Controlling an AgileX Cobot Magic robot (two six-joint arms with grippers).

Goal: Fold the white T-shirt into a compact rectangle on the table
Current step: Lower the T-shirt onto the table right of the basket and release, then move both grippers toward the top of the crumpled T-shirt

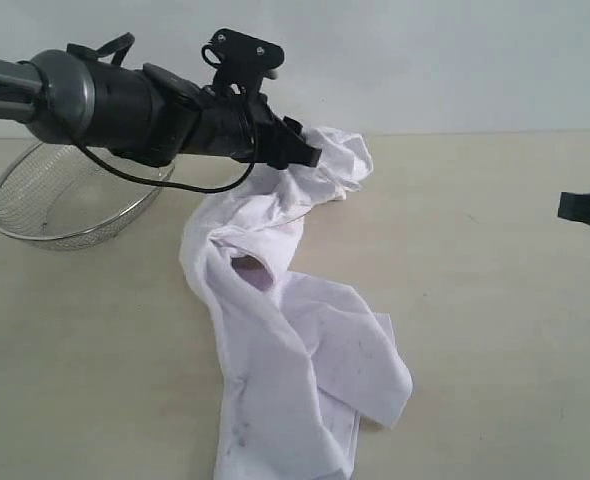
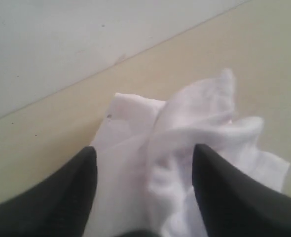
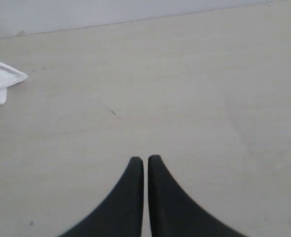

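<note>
While the left gripper (image 2: 143, 150) hangs low over the far end of the white T-shirt (image 1: 295, 350), its 2 black fingers (image 2: 76, 182) stand well apart; bunched cloth lies between them, pinched by neither; in the exterior view the tips sit at the crumpled upper end of the garment. Shirt lies on the table (image 1: 495, 330) as 1 long rumpled strip, running from near the table's far edge to the near edge of the exterior view; unfolded, twisted, 1 opening gaping near its middle; faint specks on the lower part; the right gripper (image 3: 145, 158) is closed, only a hairline showing between its tips, gripping nothing; it hovers above bare tabletop, well apart from the shirt, 1 corner of which shows at the edge of the right wrist view; a wire-mesh basket (image 1: 65, 205) sits partly behind the left arm, near the shirt's upper end.
</note>
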